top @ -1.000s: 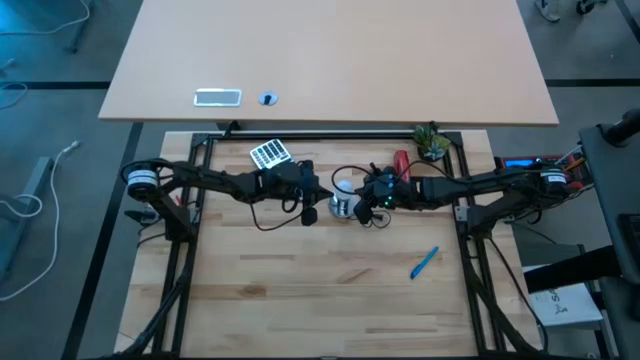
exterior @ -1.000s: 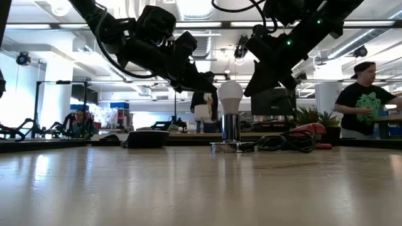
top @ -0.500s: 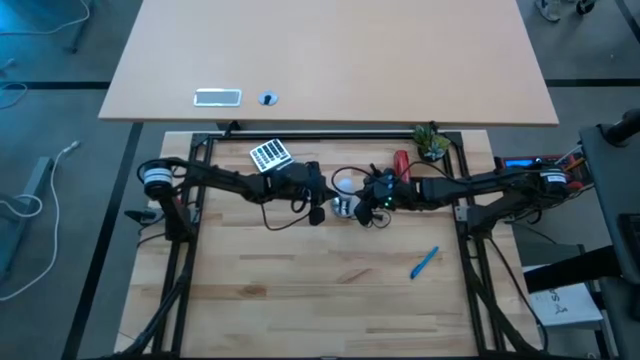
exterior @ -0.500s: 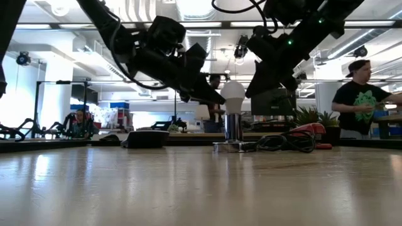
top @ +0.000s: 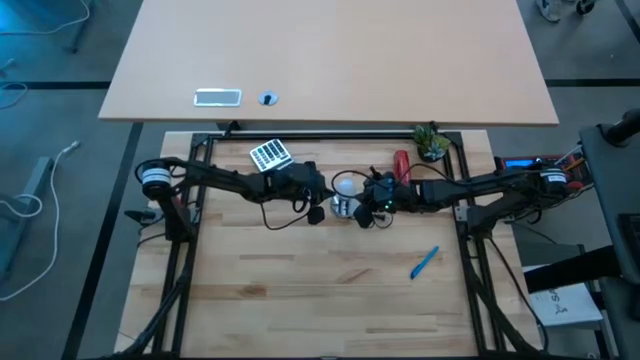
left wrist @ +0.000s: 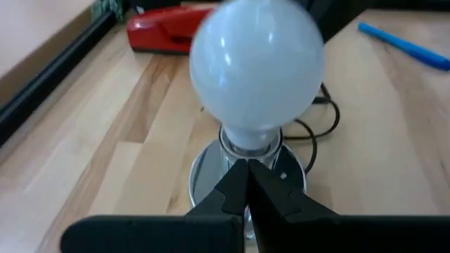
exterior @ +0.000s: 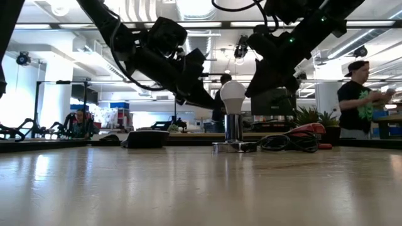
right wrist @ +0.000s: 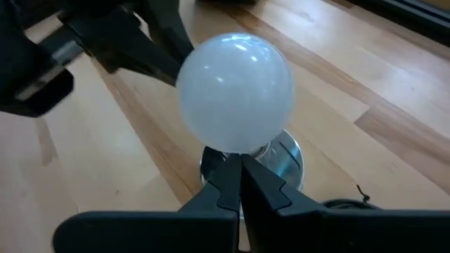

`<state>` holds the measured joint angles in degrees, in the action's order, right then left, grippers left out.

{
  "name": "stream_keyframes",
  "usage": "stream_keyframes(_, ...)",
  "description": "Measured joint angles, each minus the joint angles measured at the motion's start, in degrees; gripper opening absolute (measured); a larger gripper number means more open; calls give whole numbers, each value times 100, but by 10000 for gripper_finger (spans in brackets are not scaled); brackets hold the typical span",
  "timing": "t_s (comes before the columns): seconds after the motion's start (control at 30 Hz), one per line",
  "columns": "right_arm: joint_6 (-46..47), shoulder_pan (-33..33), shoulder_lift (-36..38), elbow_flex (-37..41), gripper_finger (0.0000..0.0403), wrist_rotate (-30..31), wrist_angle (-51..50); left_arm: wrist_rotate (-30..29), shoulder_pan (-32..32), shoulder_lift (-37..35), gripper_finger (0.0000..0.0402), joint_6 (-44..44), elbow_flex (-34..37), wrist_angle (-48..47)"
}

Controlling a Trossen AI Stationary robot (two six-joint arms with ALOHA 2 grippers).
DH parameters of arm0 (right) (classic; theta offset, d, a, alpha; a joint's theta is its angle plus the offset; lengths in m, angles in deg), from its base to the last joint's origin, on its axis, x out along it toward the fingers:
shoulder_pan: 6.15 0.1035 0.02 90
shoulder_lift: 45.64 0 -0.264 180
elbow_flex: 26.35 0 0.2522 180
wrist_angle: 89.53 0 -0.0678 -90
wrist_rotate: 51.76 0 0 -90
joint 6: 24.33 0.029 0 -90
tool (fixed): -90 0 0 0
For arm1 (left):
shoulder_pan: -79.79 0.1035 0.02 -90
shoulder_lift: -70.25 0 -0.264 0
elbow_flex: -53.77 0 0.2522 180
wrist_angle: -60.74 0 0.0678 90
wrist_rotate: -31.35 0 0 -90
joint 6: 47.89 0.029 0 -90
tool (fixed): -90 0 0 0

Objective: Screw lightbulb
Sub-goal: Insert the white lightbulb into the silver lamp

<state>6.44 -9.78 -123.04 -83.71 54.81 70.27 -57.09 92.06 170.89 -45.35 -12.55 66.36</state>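
On the left, the left hand hangs just beside the lightbulb, its fingers pressed together on nothing. The lightbulb stands upright in the shiny socket near the middle back of the tabletop, and on the right the right hand sits just as near, also pinched closed and empty. The bulb looks seated but neither hand grips it, so I judge the screwing step is at hand: one hand must spread, close round the globe and twist.
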Motion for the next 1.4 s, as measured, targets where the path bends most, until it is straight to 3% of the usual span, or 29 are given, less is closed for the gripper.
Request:
stream_keyframes(0.47, -169, -40, 8, 0, 0, 611, -191, 650, -19, -308, 0, 274, 2, 108)
stream_keyframes(1.4, -130, 123, 8, 0, 0, 83, 165, -250, -8, -268, 0, 229, 7, 167)
